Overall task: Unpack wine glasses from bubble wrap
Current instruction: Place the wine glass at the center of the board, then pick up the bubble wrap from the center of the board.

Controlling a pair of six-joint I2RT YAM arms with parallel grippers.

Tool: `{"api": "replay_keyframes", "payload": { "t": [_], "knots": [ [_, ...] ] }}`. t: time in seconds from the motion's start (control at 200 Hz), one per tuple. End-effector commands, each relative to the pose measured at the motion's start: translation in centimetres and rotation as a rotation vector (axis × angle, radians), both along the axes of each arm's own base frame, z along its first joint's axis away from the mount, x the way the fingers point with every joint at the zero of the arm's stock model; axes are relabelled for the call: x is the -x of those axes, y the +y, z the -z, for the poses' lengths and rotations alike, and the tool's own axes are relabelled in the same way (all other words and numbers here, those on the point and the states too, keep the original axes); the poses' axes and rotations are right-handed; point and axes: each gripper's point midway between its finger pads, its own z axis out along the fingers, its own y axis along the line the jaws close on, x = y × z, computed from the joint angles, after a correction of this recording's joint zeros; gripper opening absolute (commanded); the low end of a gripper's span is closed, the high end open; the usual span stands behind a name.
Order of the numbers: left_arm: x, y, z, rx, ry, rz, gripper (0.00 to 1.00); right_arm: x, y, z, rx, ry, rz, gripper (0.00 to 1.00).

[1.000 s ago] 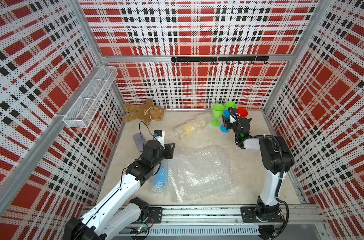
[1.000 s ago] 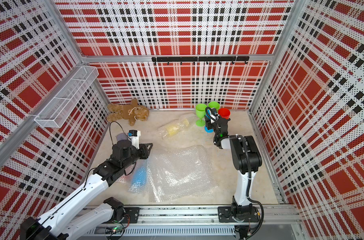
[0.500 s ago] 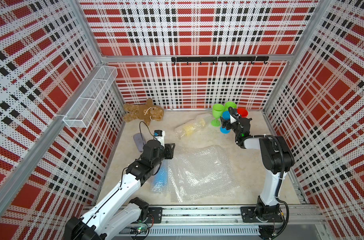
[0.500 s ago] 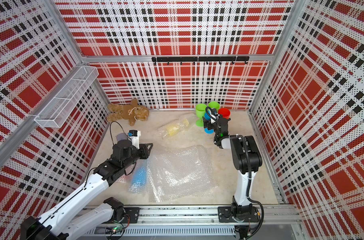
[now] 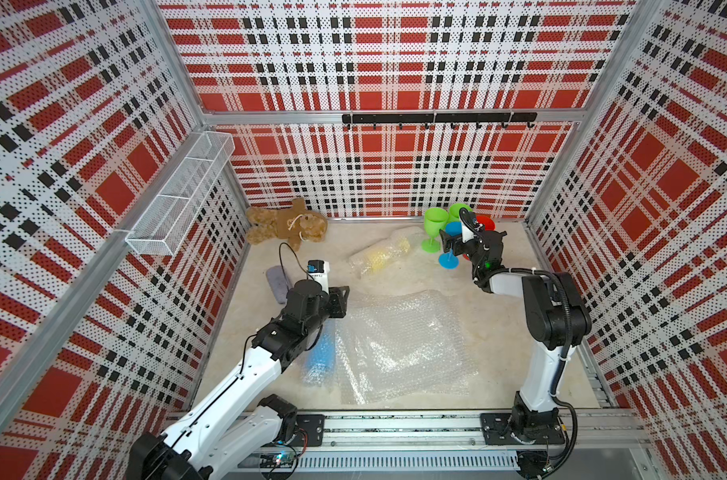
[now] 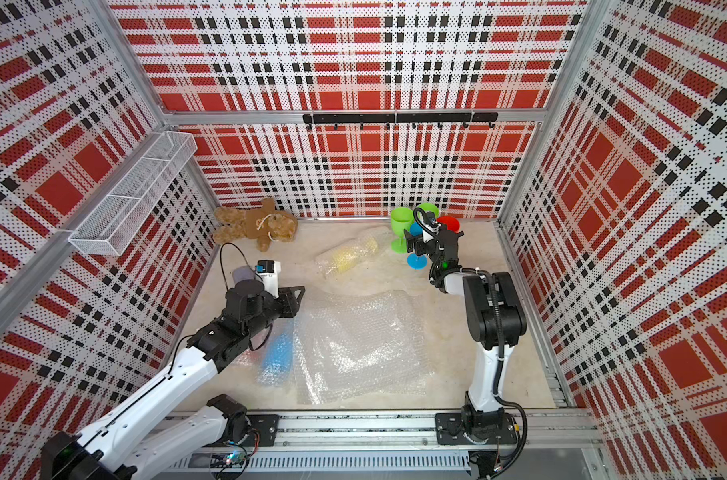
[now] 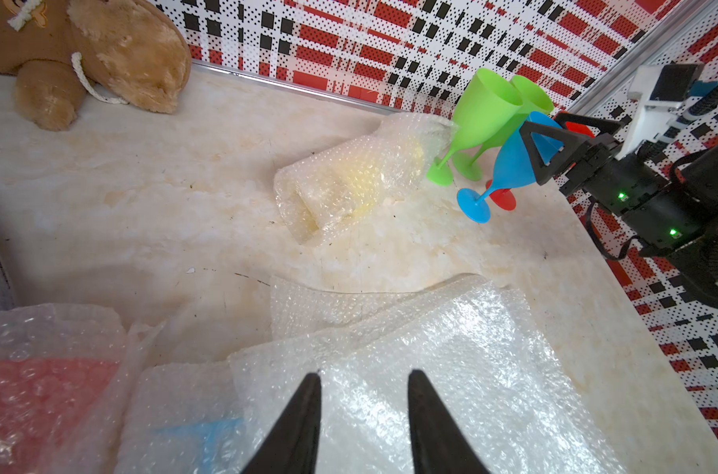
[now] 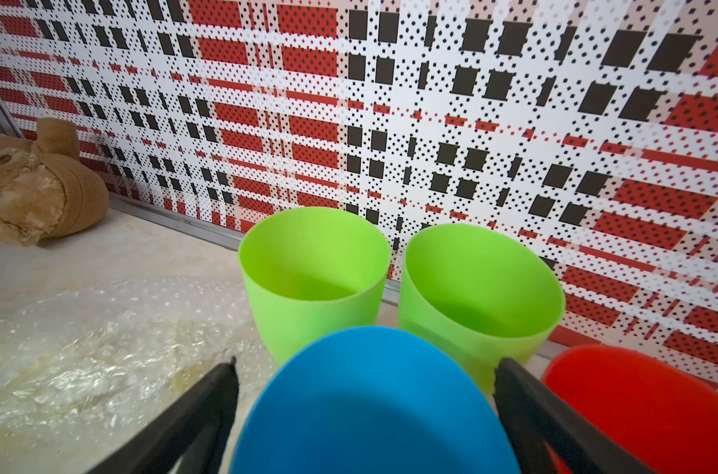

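Goblets are seen in two states. Four bare ones stand together at the back right of the table (image 5: 499, 332): two green goblets (image 5: 435, 219), a blue goblet (image 8: 369, 410) and a red goblet (image 5: 487, 223). The right gripper (image 8: 366, 360) is set astride the blue bowl with its jaws spread wide. In the right wrist view a clear gap is seen between one finger and the bowl. The other finger lies so close that contact cannot be told.

Three more goblets are laid down in bubble wrap. A yellow bundle (image 5: 380, 254) is just beside the green feet, and a blue bundle (image 5: 321, 358) is near the front left. A red bundle (image 7: 41, 390) is shown plainly only in the left wrist view, being mostly hidden under the left arm in both top views.

Loose sheets (image 5: 399, 345) are spread flat mid-table, touching the blue bundle. The left gripper (image 7: 364, 375) is held over them, its jaws narrowly parted with nothing between.

A teddy bear (image 5: 287, 224) is seen against the back wall, and a grey case (image 5: 276, 282) near the left wall.
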Motion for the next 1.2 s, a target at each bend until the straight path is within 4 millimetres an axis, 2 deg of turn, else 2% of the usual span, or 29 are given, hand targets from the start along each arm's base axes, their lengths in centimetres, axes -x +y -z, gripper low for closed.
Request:
{"api": "replay_keyframes", "payload": {
  "t": [0.0, 0.06, 0.155, 0.23, 0.286, 0.386, 0.466, 0.541, 0.656, 0.747, 0.827, 0.897, 0.952, 1.052, 1.117, 1.192],
  "knots": [
    [-0.1, 0.4, -0.3, -0.018, -0.017, -0.022, 0.39, 0.8, -0.7, -5.3, 0.014, -0.100, 0.008, 1.00],
    [-0.1, 0.7, -0.5, -0.027, -0.022, -0.036, 0.39, 1.3, -1.1, -7.5, 0.029, -0.136, 0.032, 1.00],
    [-0.3, 1.5, -0.7, -0.050, -0.024, -0.071, 0.41, 2.9, -2.0, -11.9, 0.025, -0.218, 0.080, 1.00],
    [-0.4, 2.0, -0.9, -0.071, -0.009, -0.098, 0.46, 4.5, -2.2, -15.1, 0.006, -0.252, 0.106, 1.00],
    [-0.7, 2.2, -0.7, -0.089, 0.014, -0.111, 0.52, 5.7, -1.5, -16.5, 0.003, -0.249, 0.108, 1.00],
    [-1.4, 2.2, -0.1, -0.124, 0.048, -0.104, 0.58, 8.4, 1.7, -17.8, 0.065, -0.235, 0.082, 1.00],
    [-2.8, 1.3, 0.6, -0.174, 0.072, -0.068, 0.66, 10.7, 4.4, -17.8, 0.098, -0.212, 0.046, 1.00],
    [-4.4, -0.2, 1.8, -0.246, 0.101, -0.016, 0.72, 12.5, 5.9, -17.9, 0.037, -0.178, 0.008, 0.97],
    [-7.7, -2.7, 2.3, -0.338, 0.077, -0.004, 0.76, 14.8, 7.2, -17.7, -0.075, -0.130, -0.058, 0.94],
    [-10.9, -4.5, 2.4, -0.387, 0.064, -0.005, 0.77, 16.3, 6.9, -17.6, -0.169, -0.135, -0.072, 0.91],
    [-13.8, -6.1, 1.9, -0.366, 0.069, -0.009, 0.77, 16.1, 7.2, -16.8, -0.193, -0.053, -0.085, 0.90],
    [-15.4, -6.7, 1.4, -0.293, 0.114, -0.035, 0.76, 15.0, 8.9, -15.7, -0.127, 0.027, -0.143, 0.92],
    [-15.7, -6.9, 0.9, -0.209, 0.125, -0.039, 0.75, 14.5, 10.6, -14.8, -0.063, 0.061, -0.218, 0.93],
    [-15.2, -4.8, -0.2, -0.076, 0.108, -0.104, 0.74, 14.2, 13.9, -13.5, 0.118, 0.005, -0.356, 0.94],
    [-14.4, -3.2, -0.9, -0.018, 0.097, -0.126, 0.74, 14.3, 16.3, -11.8, 0.346, -0.088, -0.446, 0.95],
    [-13.3, -0.8, -1.6, 0.016, 0.087, -0.163, 0.74, 13.4, 18.3, -9.7, 0.615, -0.194, -0.490, 0.98]
  ]
}}
